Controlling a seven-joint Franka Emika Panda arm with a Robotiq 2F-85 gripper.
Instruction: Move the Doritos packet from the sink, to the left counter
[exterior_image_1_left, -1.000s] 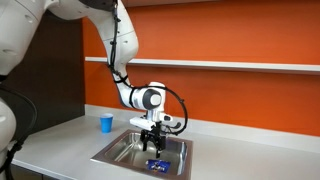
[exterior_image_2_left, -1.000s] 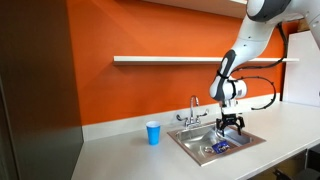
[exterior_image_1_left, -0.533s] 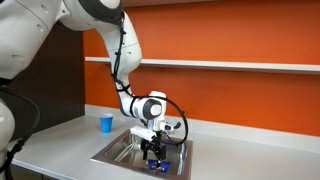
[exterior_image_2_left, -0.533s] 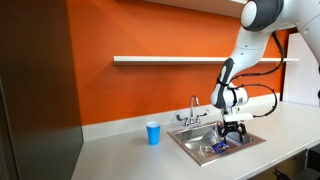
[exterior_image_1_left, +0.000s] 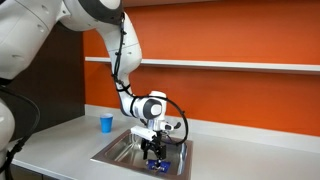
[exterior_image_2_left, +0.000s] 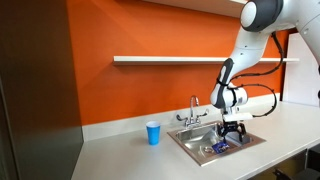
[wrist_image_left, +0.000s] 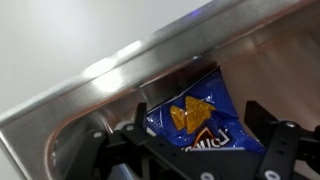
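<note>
The Doritos packet (wrist_image_left: 195, 118) is a blue crinkly bag with orange chip markings, lying on the bottom of the stainless-steel sink (wrist_image_left: 90, 85). In the wrist view it lies between my two black fingers, which stand apart on either side of it. My gripper (wrist_image_left: 198, 125) is open, lowered into the basin over the packet. In both exterior views the gripper (exterior_image_1_left: 153, 152) (exterior_image_2_left: 231, 131) reaches down into the sink (exterior_image_1_left: 115, 152) (exterior_image_2_left: 190, 143), and the packet (exterior_image_1_left: 157, 165) (exterior_image_2_left: 221, 146) shows as a small blue patch beneath it. The light grey counter (exterior_image_1_left: 50, 150) (exterior_image_2_left: 120, 155) lies beside the sink.
A plain blue cup (exterior_image_1_left: 106, 123) (exterior_image_2_left: 152, 133) stands on the counter beside the sink. A chrome faucet with handles (exterior_image_2_left: 194, 110) rises at the sink's back edge. An orange wall with a shelf (exterior_image_2_left: 170, 60) stands behind.
Between one second and half a second ago the gripper dropped lower into the sink over the packet. Since then nothing has visibly moved.
</note>
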